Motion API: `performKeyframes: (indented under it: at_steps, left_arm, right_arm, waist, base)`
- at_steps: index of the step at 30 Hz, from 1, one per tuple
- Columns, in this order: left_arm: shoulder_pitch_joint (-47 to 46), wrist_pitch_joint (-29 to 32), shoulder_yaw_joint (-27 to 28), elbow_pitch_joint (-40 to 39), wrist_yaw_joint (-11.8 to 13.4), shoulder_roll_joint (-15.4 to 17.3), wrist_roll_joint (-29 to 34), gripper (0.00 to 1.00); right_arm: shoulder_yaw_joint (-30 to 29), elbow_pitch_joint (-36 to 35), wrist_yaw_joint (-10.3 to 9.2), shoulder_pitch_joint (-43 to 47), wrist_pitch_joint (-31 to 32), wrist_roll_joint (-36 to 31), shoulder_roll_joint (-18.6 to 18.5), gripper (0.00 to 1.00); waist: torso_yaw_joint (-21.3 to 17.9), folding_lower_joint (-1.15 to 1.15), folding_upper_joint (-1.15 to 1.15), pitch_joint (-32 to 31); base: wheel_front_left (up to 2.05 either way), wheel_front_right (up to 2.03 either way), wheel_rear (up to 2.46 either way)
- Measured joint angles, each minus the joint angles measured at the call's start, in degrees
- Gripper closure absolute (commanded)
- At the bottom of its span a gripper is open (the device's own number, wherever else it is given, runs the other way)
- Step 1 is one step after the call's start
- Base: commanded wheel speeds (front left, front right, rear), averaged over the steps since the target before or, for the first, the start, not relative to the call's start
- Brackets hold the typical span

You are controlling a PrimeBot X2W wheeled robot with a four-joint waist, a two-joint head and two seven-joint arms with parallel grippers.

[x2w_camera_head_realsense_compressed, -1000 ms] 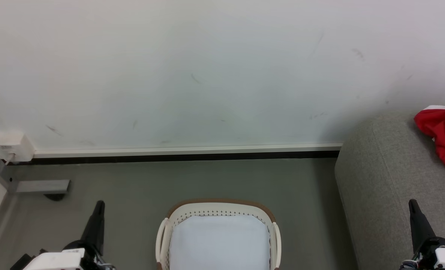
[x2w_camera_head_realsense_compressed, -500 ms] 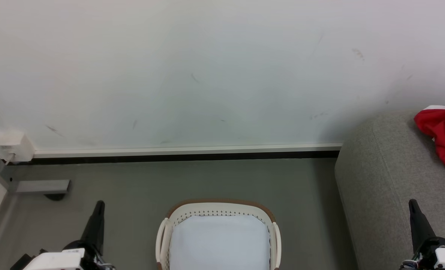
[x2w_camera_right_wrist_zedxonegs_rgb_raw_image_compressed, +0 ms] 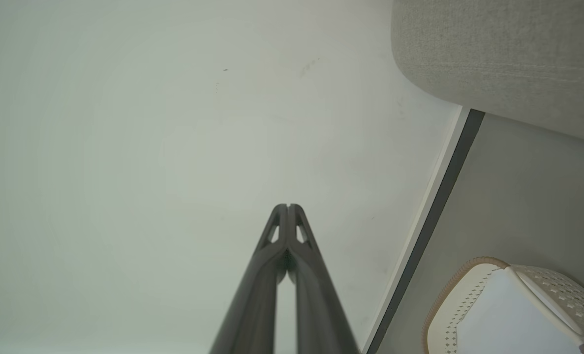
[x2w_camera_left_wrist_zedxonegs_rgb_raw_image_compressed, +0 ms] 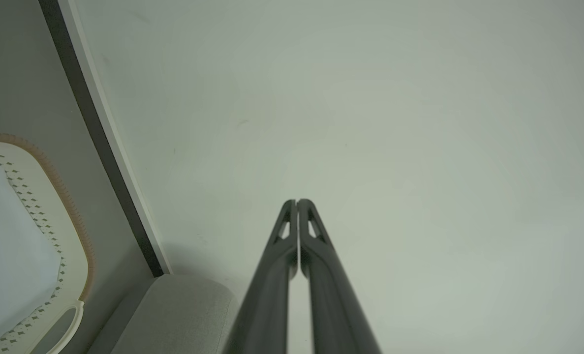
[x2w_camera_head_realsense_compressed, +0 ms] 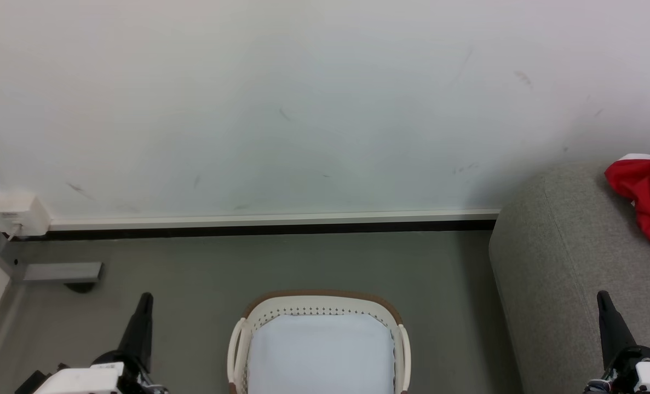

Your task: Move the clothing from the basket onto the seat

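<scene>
Clothing (x2w_camera_head_realsense_compressed: 645, 200) lies on the seat (x2w_camera_head_realsense_compressed: 565, 262), while left gripper (x2w_camera_left_wrist_zedxonegs_rgb_raw_image_compressed: 297, 201) and right gripper (x2w_camera_right_wrist_zedxonegs_rgb_raw_image_compressed: 288, 206) are pressed together, empty.

White wall (x2w_camera_head_realsense_compressed: 303, 109), dark baseboard (x2w_camera_head_realsense_compressed: 270, 229), grey floor (x2w_camera_head_realsense_compressed: 314, 262)

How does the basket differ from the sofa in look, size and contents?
The basket is cream plastic with perforated walls and a brown rim; the sofa is grey fabric with rounded edges. The basket is far smaller than the sofa. The basket shows a bare pale bottom; the sofa bears red clothing. Both stand on the floor by the wall.
</scene>
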Motion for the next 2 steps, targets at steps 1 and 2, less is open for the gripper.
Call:
performKeyframes:
  at_steps: [1,2]
  left_arm:
    - [0.00,0.00,0.00,0.00,0.00,0.00,0.00,1.00]
    - [0.00,0.00,0.00,0.00,0.00,0.00,0.00,1.00]
  right_arm:
    - [0.00,0.00,0.00,0.00,0.00,0.00,0.00,1.00]
    - [0.00,0.00,0.00,0.00,0.00,0.00,0.00,1.00]
  waist:
    - [0.00,0.00,0.00,0.00]
    - [0.00,0.00,0.00,0.00]
  base:
    - [0.00,0.00,0.00]
    - [0.00,0.00,0.00]
